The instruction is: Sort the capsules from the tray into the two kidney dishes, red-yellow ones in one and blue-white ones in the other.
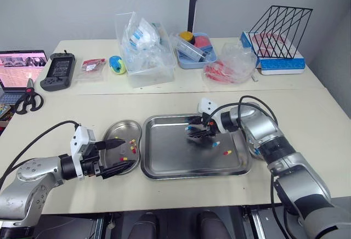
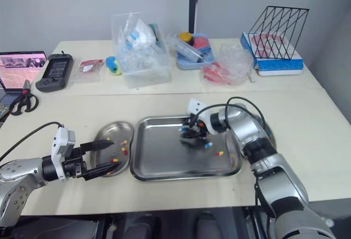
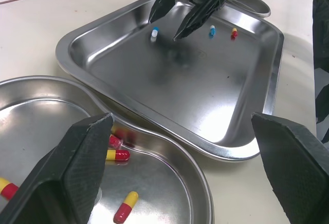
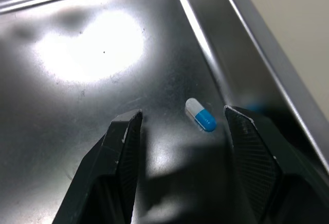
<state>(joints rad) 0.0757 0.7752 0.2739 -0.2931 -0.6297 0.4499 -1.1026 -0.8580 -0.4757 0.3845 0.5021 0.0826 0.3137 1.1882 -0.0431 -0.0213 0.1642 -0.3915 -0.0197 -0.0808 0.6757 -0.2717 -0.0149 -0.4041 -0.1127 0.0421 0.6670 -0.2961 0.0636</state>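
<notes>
A steel tray (image 1: 164, 165) lies mid-table. On it are a blue-white capsule (image 4: 201, 115), a second blue-white one (image 1: 215, 144) and a red-yellow capsule (image 1: 227, 152). My right gripper (image 1: 197, 130) hovers low over the tray's far part, open, its fingers (image 4: 123, 147) on either side of the first blue-white capsule without touching it. Left of the tray, the left kidney dish (image 1: 118, 126) holds several red-yellow capsules (image 3: 118, 154). My left gripper (image 1: 118, 155) hangs open over that dish with nothing between its fingers. The right kidney dish (image 3: 255, 7) sits beyond the tray's right edge, mostly hidden by my right arm.
Along the back of the table stand a clear plastic box of packets (image 1: 143, 47), a blue tray (image 1: 194, 50), plastic bags (image 1: 230, 63) and a black wire rack (image 1: 279, 30). A handheld controller (image 1: 57, 70), scissors (image 1: 28, 101) and a laptop (image 1: 21, 69) are at far left.
</notes>
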